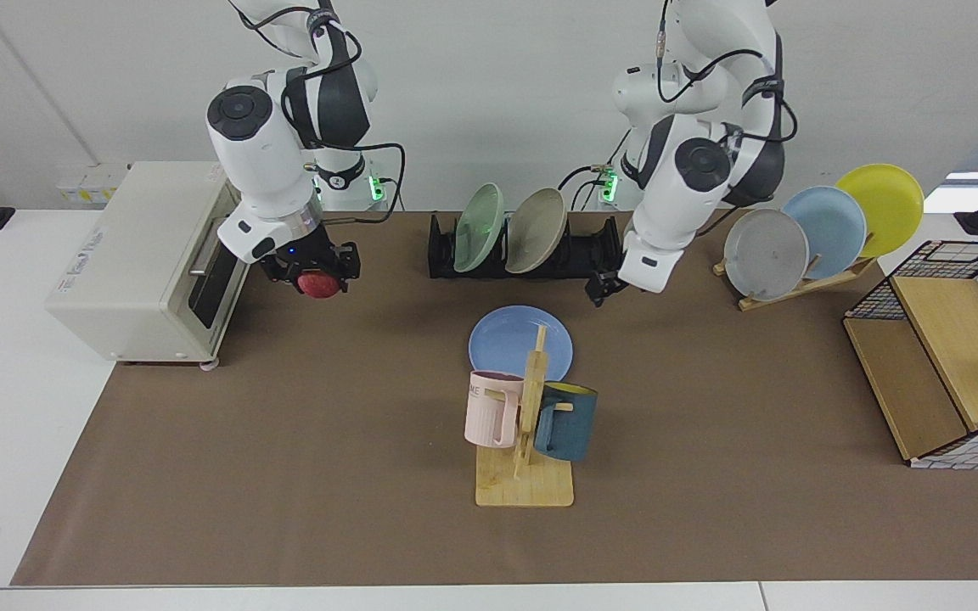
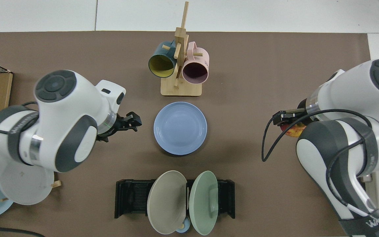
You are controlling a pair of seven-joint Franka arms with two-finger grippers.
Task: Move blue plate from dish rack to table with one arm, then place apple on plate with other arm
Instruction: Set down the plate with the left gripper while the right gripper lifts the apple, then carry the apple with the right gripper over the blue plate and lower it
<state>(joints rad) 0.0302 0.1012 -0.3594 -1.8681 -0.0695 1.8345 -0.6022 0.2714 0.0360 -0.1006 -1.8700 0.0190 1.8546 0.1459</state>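
Blue plate (image 1: 519, 341) — it lies flat on the brown mat of the table (image 1: 285, 475), just behind the wooden mug tree (image 1: 526, 433), whose post crosses the plate's near edge in the facing view. From above, the plate (image 2: 180, 128) sits alone between the mug tree (image 2: 180, 59) and the dish rack (image 2: 130, 197), touching neither. A pink mug (image 1: 491, 407) and a dark teal mug (image 1: 565, 421) hang on the tree.

Beyond the plate, my left gripper (image 1: 601, 288) hangs above the mat, off the plate's far corner and in front of the end of the dish rack (image 1: 591, 250); its jaws are parted and hold nothing. In the top view that gripper (image 2: 133, 120) is apart from the plate's rim, with bare mat between.

On the other side of the plate, well apart from it, my right gripper (image 1: 317, 282) is clenched on the apple (image 1: 319, 285), held up off the mat just in front of the cream toaster oven (image 1: 145, 259). From above, the apple (image 2: 293, 130) peeks out red and yellow beneath the wrist.

Farthest back from the plate, the rack carries a green plate (image 1: 478, 227) and a beige plate (image 1: 536, 230) standing on edge.
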